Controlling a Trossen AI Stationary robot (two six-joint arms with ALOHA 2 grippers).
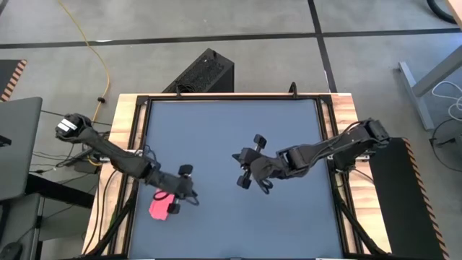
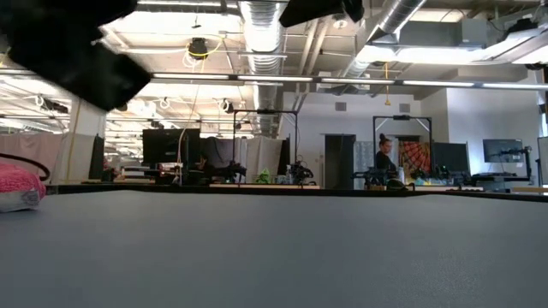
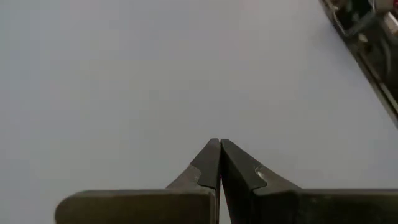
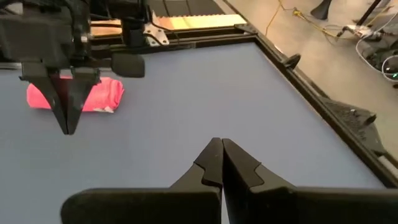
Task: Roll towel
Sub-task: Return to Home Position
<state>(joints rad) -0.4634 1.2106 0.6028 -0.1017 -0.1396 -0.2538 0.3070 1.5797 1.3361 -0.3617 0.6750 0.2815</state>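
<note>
The pink towel (image 1: 159, 206) lies as a short roll on the dark grey table, near the left front. It also shows in the right wrist view (image 4: 93, 94) and at the left edge of the low view (image 2: 17, 184). My left gripper (image 1: 193, 199) is shut and empty, hovering just right of the roll; its shut fingers (image 4: 67, 121) point down above the table in front of the roll. In its own wrist view (image 3: 219, 144) mostly bare table shows. My right gripper (image 1: 237, 160) is shut and empty over the table's middle (image 4: 219, 144), facing the roll.
The table's raised dark frame (image 1: 328, 137) runs around the grey surface, with wooden borders outside it. A black box (image 1: 206, 72) stands on the floor beyond the far edge. Bare table surface lies between the two grippers and toward the far side.
</note>
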